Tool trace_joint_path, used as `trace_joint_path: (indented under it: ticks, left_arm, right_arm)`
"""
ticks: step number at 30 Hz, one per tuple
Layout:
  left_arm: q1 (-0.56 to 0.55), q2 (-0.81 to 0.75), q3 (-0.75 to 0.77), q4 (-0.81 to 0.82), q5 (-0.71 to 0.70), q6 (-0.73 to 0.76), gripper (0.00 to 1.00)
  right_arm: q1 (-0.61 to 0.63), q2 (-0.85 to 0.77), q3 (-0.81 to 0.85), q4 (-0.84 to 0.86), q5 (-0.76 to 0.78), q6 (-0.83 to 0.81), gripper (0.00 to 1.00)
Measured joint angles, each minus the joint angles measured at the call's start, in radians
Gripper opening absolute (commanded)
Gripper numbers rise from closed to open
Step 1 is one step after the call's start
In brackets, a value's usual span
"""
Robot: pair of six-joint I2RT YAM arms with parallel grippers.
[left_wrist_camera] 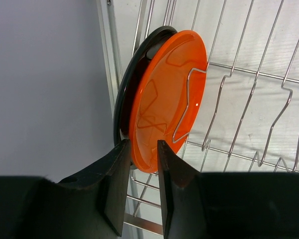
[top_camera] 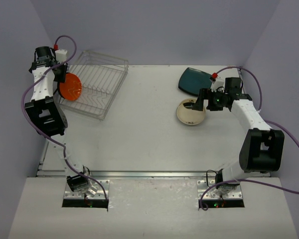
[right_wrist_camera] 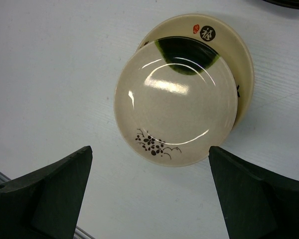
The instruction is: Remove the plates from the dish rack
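Note:
At the left end of the dish rack (top_camera: 103,79) an orange-red plate (top_camera: 70,87) stands on edge between the wires. My left gripper (top_camera: 61,74) is part open around its rim. In the left wrist view the orange plate (left_wrist_camera: 164,94) has its lower edge between my fingers (left_wrist_camera: 142,149), and a black plate (left_wrist_camera: 123,94) stands right behind it. Two cream plates (top_camera: 191,113) lie stacked on the table at the right. My right gripper (top_camera: 202,102) hovers over them, open wide and empty. The top cream plate (right_wrist_camera: 174,104) has small dark marks and a green patch.
A dark teal rounded-square plate (top_camera: 194,82) lies flat at the back right, just behind the cream stack. The rack's upright wire prongs (left_wrist_camera: 249,99) stand to the right of the orange plate. Purple walls close in on the left, back and right.

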Motion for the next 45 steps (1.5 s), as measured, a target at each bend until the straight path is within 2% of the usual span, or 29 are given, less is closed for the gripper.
trace_joint_path:
  ticks: [16, 22, 32, 45]
  left_arm:
    - [0.002, 0.038, 0.006, 0.013, -0.032, -0.001, 0.25]
    - [0.002, 0.038, 0.006, 0.014, -0.027, -0.004, 0.18]
    - [0.015, 0.038, 0.001, 0.017, 0.036, -0.015, 0.0]
    - [0.011, -0.051, -0.146, 0.112, 0.02, -0.028, 0.0]
  right_arm:
    - [0.0, 0.001, 0.0, 0.001, 0.0, 0.0, 0.99]
    - [0.0, 0.001, 0.0, 0.001, 0.0, 0.0, 0.99]
    - [0.0, 0.002, 0.0, 0.0, 0.0, 0.0, 0.99]
    - [0.0, 0.001, 0.0, -0.004, -0.004, 0.0, 0.99]
